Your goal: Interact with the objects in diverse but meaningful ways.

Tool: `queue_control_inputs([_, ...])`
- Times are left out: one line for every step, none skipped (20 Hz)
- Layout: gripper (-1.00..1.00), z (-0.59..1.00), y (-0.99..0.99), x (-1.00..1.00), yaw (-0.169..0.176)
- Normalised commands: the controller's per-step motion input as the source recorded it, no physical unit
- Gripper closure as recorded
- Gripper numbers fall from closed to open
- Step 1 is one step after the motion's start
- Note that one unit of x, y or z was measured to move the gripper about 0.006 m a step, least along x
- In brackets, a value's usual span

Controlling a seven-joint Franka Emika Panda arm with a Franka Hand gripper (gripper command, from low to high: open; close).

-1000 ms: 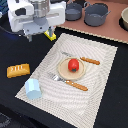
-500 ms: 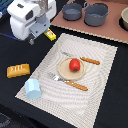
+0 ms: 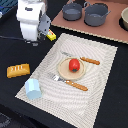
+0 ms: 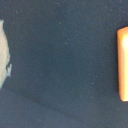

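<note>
A red tomato (image 3: 74, 64) sits on a small tan plate (image 3: 64, 70) in the middle of the striped placemat (image 3: 100, 85). An orange bread-like slab (image 3: 18, 70) lies on the black table off the mat toward the exterior view's left, and its edge (image 4: 123, 64) shows in the wrist view. A pale blue-white carton (image 3: 32, 88) stands at the mat's near corner. A small yellow box (image 3: 51, 36) peeks out beside the arm. My gripper is hidden under the white arm housing (image 3: 31, 20), and no fingers show in the wrist view.
Two grey pots (image 3: 96, 13) stand on a brown board (image 3: 112, 30) at the back. An orange-handled knife (image 3: 83, 60) and fork (image 3: 70, 82) flank the plate. A pale object (image 4: 4, 55) shows at the wrist view's edge. A bowl (image 3: 124, 19) sits at the far right.
The arm has shifted slightly toward the exterior view's left and nearer. No object on the table has moved.
</note>
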Motion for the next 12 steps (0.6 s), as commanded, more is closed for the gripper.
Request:
queue_control_inputs([-1.00,0.00,-0.70,-0.43,0.056])
queue_control_inputs([-1.00,0.00,-0.72,-0.46,0.039])
queue_control_inputs([-1.00,0.00,-0.73,-0.44,0.040])
queue_control_inputs([-1.00,0.00,-0.73,-0.42,0.045])
queue_control_inputs([-1.00,0.00,-0.72,-0.40,0.046])
queue_control_inputs([-1.00,0.00,-0.73,-0.32,0.051])
queue_control_inputs([-1.00,-0.05,-0.74,-0.19,0.066])
queue_control_inputs([-1.00,-0.13,-0.74,0.01,0.083])
queue_control_inputs([-1.00,-0.18,-0.65,0.10,0.078])
queue_control_inputs([-1.00,-0.26,-0.61,0.07,0.049])
queue_control_inputs([-1.00,-0.30,-0.61,0.08,0.039])
queue_control_inputs([-1.00,-0.34,-0.56,0.11,0.034])
